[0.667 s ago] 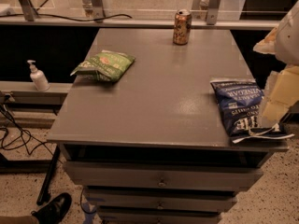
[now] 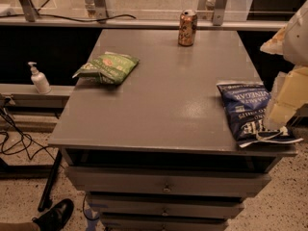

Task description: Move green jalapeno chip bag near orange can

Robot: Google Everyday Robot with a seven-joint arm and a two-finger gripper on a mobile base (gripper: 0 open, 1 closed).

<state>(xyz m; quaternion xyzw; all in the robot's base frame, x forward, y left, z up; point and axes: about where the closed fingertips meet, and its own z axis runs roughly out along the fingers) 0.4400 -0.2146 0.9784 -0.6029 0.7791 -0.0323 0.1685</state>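
Observation:
The green jalapeno chip bag [image 2: 107, 67] lies flat on the left side of the grey table [image 2: 159, 109], near its left edge. The orange can [image 2: 187, 28] stands upright at the back of the table, right of centre, well apart from the green bag. My gripper [image 2: 278, 127] hangs at the table's right edge on a pale arm [image 2: 288, 93], just over the right end of the dark-blue chip bag [image 2: 248, 114]. It is far from the green bag and the can.
A white pump bottle [image 2: 39, 79] stands on a low ledge left of the table. Cables [image 2: 14, 138] and a dark shoe [image 2: 55, 215] are on the floor at the lower left. Drawers [image 2: 166, 184] sit under the tabletop. A rail with metal posts [image 2: 98, 4] runs behind.

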